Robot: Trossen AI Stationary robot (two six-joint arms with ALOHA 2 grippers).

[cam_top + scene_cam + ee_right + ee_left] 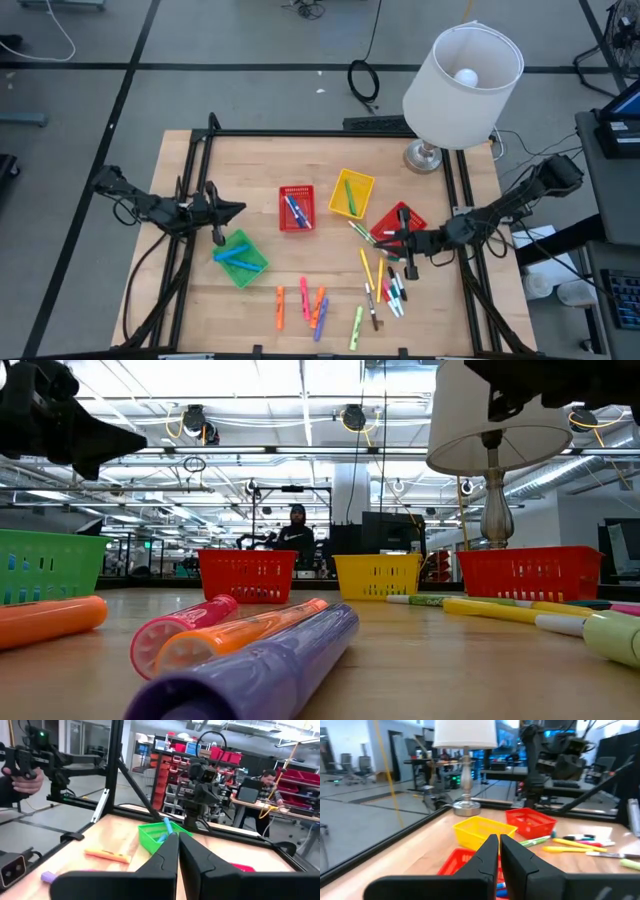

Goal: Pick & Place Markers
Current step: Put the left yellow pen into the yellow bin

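A purple plastic marker (255,672) lies nearest among loose markers (385,285) scattered on the wooden table (260,160) near the red mesh basket (296,208), blue ones inside it, while the left gripper (222,213) and right gripper (408,250) flank it, each pressed together and empty.
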